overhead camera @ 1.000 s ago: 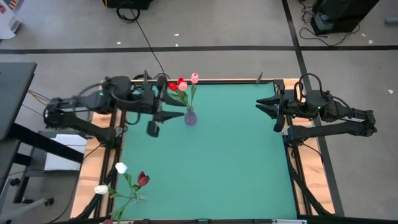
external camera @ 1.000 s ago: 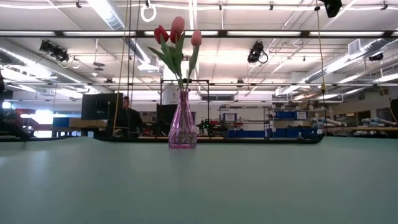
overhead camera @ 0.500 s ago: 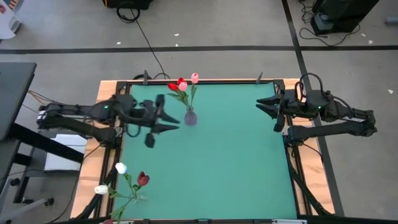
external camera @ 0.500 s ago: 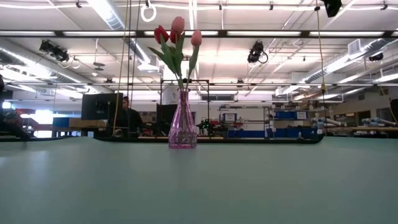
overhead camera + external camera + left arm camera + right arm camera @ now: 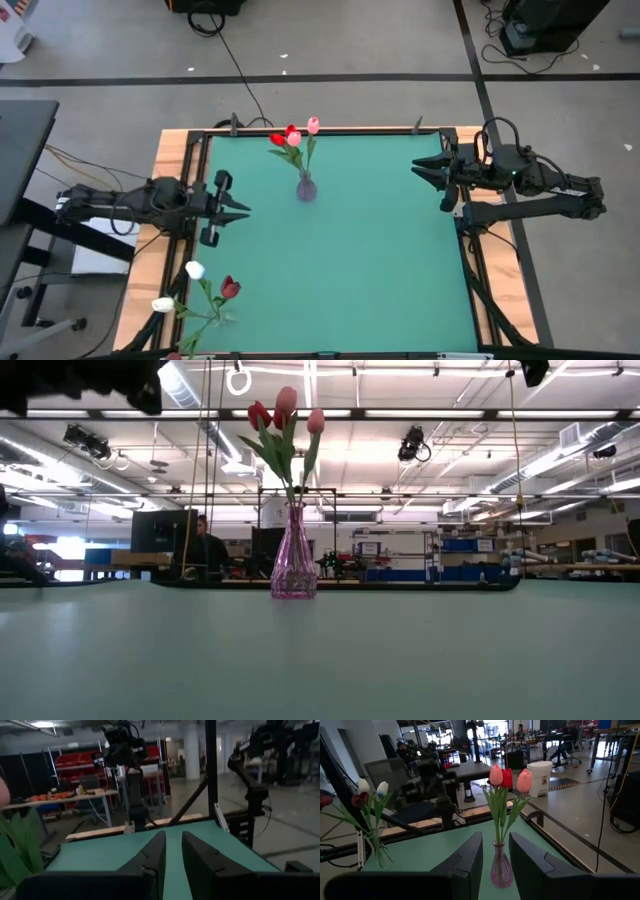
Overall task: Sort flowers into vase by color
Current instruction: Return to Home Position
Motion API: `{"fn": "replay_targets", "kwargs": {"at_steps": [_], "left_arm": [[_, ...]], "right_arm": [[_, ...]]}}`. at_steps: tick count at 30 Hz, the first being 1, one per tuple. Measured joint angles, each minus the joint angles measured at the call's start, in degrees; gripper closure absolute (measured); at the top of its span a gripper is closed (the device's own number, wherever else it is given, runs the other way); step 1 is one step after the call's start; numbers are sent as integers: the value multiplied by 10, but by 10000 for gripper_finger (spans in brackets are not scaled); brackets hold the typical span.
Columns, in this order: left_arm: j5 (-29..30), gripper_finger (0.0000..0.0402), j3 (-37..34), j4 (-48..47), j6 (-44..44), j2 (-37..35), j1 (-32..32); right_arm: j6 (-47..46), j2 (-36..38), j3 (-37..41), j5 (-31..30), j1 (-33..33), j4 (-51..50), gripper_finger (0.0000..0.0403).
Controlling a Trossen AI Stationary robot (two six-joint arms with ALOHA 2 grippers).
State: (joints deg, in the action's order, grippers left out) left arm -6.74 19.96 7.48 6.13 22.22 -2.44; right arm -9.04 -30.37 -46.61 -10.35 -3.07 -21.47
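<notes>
A pink glass vase (image 5: 306,188) stands on the green table (image 5: 350,260), far of its middle, with red and pink flowers (image 5: 293,134) stuck in it by their stems; it shows upright in the low view (image 5: 294,555). A clear vase (image 5: 217,318) at the near left corner holds two white flowers (image 5: 194,270) and two dark red ones (image 5: 230,289). My left gripper (image 5: 243,208) hovers at the table's left edge, level, fingers a narrow gap apart (image 5: 172,845), nothing between them. My right gripper (image 5: 420,168) waits at the right edge, open (image 5: 495,855), facing the pink vase (image 5: 501,865).
The wooden frame (image 5: 170,140) runs round the green table. The broad middle and near right of the table lie bare. In the low view part of my left arm (image 5: 80,380) shows at the top left. A person (image 5: 205,550) sits in the room behind.
My left gripper has drawn back from beside the pink vase toward the table's left edge and has sunk lower, still pointing level. The vases and flowers have not moved.
</notes>
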Motion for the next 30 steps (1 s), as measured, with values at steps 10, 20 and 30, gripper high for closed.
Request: {"fn": "replay_targets", "kwargs": {"at_steps": [10,20,30], "left_arm": [[0,335,-150,150,-23,-21,0],[13,349,-154,75,-36,-72,3],[15,361,-158,-34,-39,-190,27]], "right_arm": [[0,0,0,0,0,0,298],[0,0,0,0,0,0,298],[0,0,0,0,0,0,298]]}}
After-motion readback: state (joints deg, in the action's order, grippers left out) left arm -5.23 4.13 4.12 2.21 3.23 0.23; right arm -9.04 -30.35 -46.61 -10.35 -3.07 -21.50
